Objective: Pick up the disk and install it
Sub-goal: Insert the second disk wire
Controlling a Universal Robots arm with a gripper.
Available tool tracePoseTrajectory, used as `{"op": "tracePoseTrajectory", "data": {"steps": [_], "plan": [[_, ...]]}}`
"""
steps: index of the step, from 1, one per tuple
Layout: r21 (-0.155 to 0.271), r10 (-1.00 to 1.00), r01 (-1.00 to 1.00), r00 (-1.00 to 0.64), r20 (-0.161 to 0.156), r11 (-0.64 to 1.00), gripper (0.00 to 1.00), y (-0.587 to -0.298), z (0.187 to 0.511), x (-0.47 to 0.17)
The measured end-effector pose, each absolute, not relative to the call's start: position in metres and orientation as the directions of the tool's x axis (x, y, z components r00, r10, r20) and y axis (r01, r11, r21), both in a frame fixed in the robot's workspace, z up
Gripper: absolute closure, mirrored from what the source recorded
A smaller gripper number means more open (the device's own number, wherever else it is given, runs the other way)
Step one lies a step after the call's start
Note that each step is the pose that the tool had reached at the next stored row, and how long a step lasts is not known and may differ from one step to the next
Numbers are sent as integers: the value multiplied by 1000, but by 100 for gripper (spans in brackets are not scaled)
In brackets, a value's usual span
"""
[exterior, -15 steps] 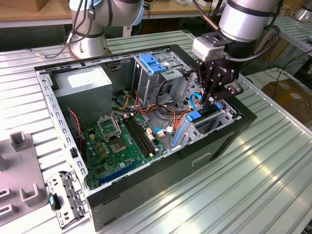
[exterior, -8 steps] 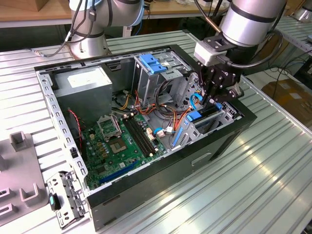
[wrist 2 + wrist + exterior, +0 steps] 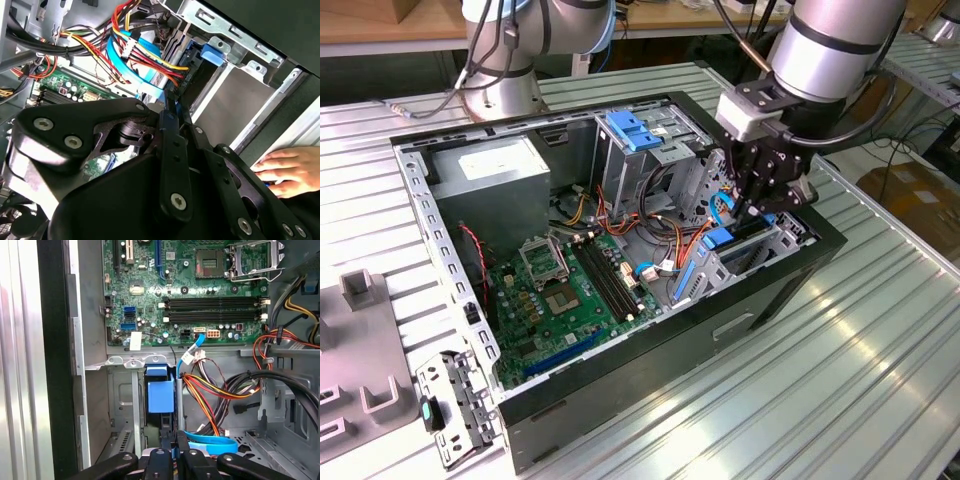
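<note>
The end effector [image 3: 767, 205] is down inside the open computer case [image 3: 440, 250], over the metal drive cage [image 3: 750, 250] at the case's corner nearest the exterior view's right. Its fingers [image 3: 176, 450] are drawn almost together, and in both wrist views they seem to be pinching a thin dark edge, probably the disk [image 3: 172, 107] held on edge, though the body of it is hidden by the fingers and I cannot be sure. A blue plastic bracket [image 3: 161, 396] sits in the cage slot directly under the fingers, beside a bundle of coloured cables [image 3: 210, 390] and a flat blue data cable [image 3: 210, 442]. So the pick-up looks done and the disk is at or partly in its bay; whether it is fully seated does not show. The motherboard [image 3: 570, 290] lies bare on the case floor. A person's hand [image 3: 285, 172] rests on the outside of the case.
</note>
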State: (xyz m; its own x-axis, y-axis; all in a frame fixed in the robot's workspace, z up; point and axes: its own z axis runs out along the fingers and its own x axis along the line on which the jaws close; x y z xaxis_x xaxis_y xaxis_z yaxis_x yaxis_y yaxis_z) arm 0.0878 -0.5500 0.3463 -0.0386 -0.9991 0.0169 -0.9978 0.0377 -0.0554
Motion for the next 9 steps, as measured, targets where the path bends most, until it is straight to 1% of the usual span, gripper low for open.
{"op": "tracePoseTrajectory", "data": {"steps": [9], "plan": [[-56, -999, -998, -38, 15, 38, 84, -550, 340, 87]]}}
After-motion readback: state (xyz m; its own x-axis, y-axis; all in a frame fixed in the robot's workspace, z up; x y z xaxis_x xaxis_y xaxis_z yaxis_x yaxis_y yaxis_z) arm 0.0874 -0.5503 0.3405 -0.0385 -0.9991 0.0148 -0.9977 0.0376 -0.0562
